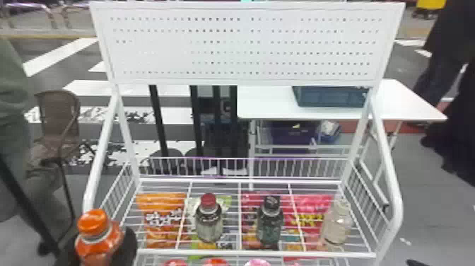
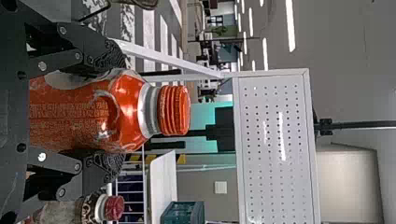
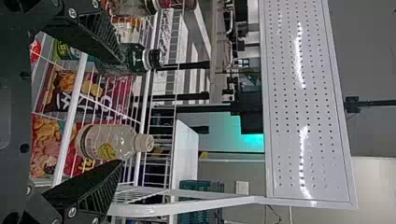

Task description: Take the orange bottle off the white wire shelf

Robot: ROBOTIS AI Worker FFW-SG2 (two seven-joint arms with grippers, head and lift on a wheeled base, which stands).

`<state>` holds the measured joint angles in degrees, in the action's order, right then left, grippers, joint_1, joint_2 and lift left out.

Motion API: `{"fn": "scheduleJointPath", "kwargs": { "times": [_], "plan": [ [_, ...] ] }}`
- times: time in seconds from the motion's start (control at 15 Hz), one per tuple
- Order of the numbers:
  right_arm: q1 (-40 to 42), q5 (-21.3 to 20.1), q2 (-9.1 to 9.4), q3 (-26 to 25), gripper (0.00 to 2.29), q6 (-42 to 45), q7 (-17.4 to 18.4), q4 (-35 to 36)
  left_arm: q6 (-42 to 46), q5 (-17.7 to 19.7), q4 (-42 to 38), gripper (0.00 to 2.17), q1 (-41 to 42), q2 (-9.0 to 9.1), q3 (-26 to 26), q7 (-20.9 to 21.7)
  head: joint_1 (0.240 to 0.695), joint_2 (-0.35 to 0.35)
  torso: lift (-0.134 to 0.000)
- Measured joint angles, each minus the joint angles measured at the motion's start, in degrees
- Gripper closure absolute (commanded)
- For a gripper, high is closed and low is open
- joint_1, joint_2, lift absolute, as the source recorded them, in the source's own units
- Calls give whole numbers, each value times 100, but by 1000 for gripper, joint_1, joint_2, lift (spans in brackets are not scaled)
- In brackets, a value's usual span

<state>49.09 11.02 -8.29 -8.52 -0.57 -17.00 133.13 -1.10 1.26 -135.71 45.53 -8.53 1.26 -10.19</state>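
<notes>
The orange bottle (image 1: 97, 240) is at the lower left of the head view, its cap up, by the left front corner of the white wire shelf (image 1: 254, 252). My left gripper (image 1: 102, 249) is closed around it, with a black finger on the bottle's right side. In the left wrist view, the fingers of the left gripper (image 2: 111, 111) press on both sides of the orange bottle (image 2: 93, 114), below its ribbed cap. Whether its base touches anything is hidden. My right gripper (image 3: 116, 111) stands open in the right wrist view, in front of the shelf, with nothing gripped.
On the shelf stand a red-capped bottle (image 1: 209, 219), a black-capped bottle (image 1: 270, 223) and a pale bottle (image 1: 337, 221). Snack bags (image 1: 162, 219) show through the wires. The rack's white side rail (image 1: 100, 152) rises beside the orange bottle, up to a perforated panel (image 1: 247, 46).
</notes>
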Motion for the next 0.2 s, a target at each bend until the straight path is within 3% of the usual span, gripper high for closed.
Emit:
{"fn": "scheduleJointPath", "kwargs": {
  "times": [0.2],
  "plan": [
    [28, 5, 4, -16, 140, 8, -5, 28, 22, -3, -4, 940, 0, 0, -6, 0, 499, 0, 0]
  ]
}}
